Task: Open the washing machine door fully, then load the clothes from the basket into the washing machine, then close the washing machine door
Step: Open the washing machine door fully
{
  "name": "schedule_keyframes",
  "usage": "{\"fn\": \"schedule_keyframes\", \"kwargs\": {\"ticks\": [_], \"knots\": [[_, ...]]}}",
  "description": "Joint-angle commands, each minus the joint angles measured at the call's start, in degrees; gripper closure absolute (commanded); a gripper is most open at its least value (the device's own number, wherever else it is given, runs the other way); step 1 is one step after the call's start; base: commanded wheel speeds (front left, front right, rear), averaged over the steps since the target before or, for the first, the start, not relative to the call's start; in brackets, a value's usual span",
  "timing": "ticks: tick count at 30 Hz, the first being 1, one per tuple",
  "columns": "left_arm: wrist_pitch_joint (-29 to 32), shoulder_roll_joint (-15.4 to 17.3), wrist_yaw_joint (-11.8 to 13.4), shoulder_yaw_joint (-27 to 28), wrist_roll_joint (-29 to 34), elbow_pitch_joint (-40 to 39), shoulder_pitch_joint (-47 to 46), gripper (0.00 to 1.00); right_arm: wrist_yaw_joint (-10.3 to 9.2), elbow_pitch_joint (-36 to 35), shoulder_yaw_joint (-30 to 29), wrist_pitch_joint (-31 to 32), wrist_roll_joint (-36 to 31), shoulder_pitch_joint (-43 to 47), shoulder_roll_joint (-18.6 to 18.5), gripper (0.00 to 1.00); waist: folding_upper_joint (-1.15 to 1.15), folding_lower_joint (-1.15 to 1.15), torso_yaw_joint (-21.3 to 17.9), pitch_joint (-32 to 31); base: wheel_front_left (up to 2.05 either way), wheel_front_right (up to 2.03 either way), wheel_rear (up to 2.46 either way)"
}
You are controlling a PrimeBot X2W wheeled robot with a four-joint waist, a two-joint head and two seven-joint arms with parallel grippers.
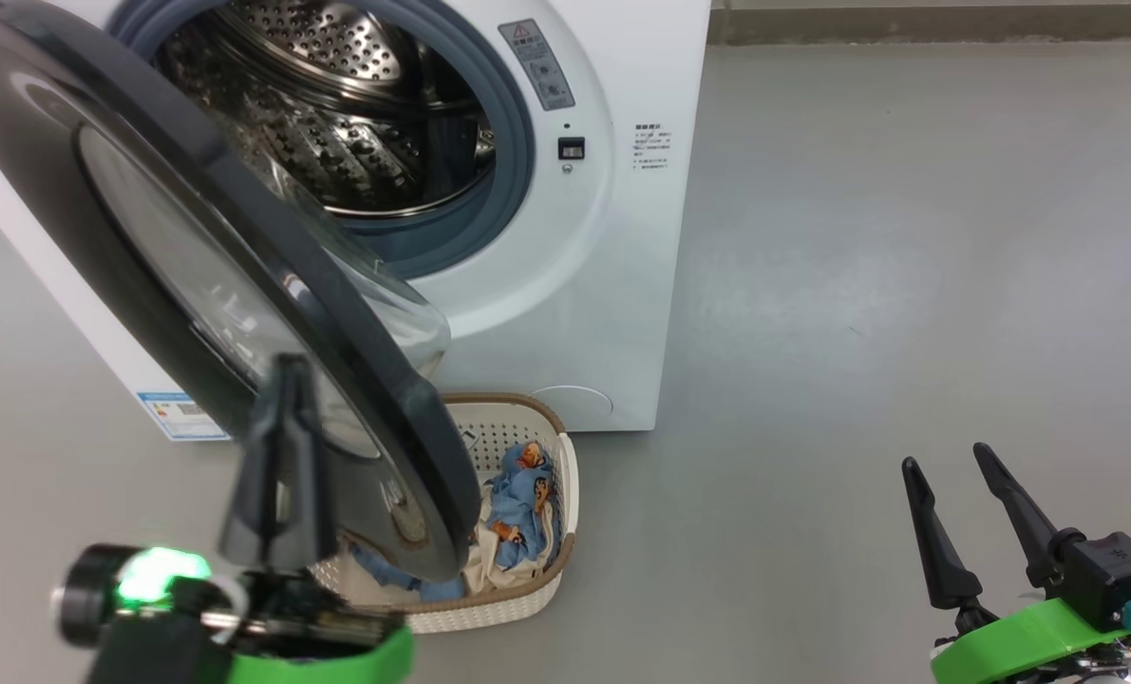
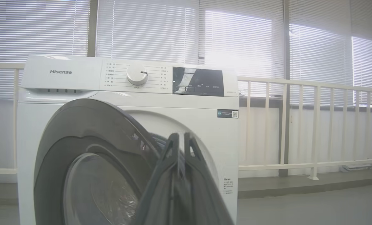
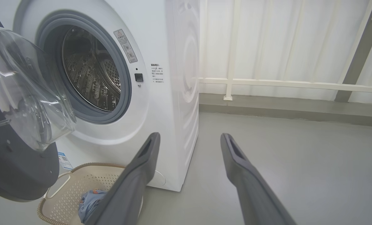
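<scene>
1. We note the washing machine door (image 1: 195,285) standing swung out from the washing machine (image 1: 612,266), with the steel drum (image 1: 337,114) exposed.
2. Left gripper (image 1: 290,372): fingers pressed together with nothing seen between them, in front of the door's outer face.
3. Right gripper (image 1: 947,458): fingers apart and empty, over the floor (image 1: 859,237), well apart from the machine.
4. The clothes (image 1: 522,494) lie in the basket (image 1: 567,456), which sits at the machine's foot, partly under the door's lower edge.

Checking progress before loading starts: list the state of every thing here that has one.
basket: on the floor, holding the clothes.
clothes: piled in the basket.
washing machine door: open, swung out over the basket.
washing machine: drum exposed, nothing seen inside.
left gripper: shut, by the door's outer face.
right gripper: open, empty, above the floor.
</scene>
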Motion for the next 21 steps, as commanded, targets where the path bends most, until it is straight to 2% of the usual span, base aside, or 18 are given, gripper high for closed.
{"fn": "schedule_keyframes", "kwargs": {"ticks": [1,6,13,21], "knots": [[-0.3,0.4,0.0,-1.4,0.0,-2.6,-0.8,1.00,0.25,-1.6,1.3,-0.7,-0.4,-0.7,-1.0,0.00,0.00,0.00,-0.3,0.2,0.00,0.00,0.00],[-0.2,0.4,0.1,-8.1,-1.9,-1.0,-1.8,1.00,0.25,-1.7,1.4,-0.7,-0.4,-1.0,-0.9,0.00,0.00,0.00,-0.6,0.5,0.00,0.00,0.00],[-0.2,0.4,1.6,-16.4,-8.7,9.1,-5.9,1.00,0.25,-1.7,1.8,-0.7,-0.4,-1.4,-0.8,0.00,0.00,0.00,-1.5,0.8,0.00,0.00,0.00],[-0.3,0.4,3.0,-18.0,-14.7,21.6,-10.5,1.00,0.25,-2.0,2.0,-0.7,-0.4,-2.0,-0.6,0.00,0.00,0.00,-2.4,1.4,0.00,0.00,0.00]]}}
